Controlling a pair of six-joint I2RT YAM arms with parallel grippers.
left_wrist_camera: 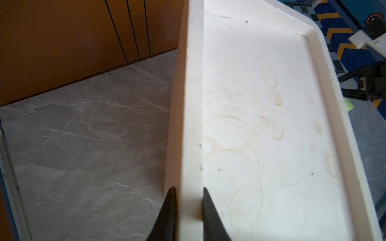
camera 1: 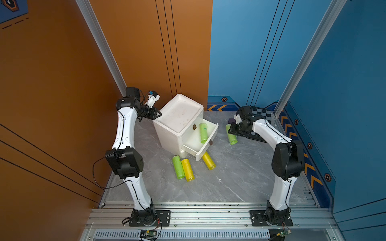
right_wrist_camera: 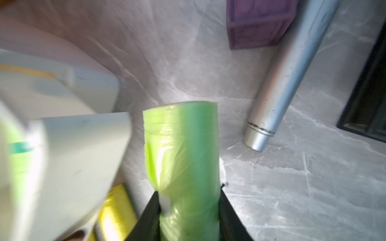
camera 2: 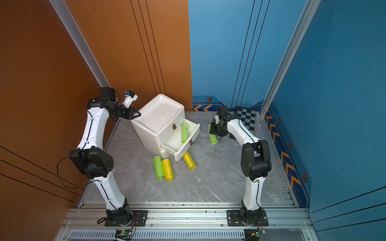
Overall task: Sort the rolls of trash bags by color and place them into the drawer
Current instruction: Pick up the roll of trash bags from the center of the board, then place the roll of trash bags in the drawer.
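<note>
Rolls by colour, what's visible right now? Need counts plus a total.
Green rolls: 3, one in the drawer, one held in the right gripper, one lying loose
Yellow rolls: 2, one beside the loose green one, one partly under the open drawer
Total: 5
No roll of any other colour is clearly in view.

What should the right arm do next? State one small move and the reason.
Probably lift the green roll and carry it toward the open drawer: the right end effector is shut on it, and another green roll already lies in that drawer.
</note>
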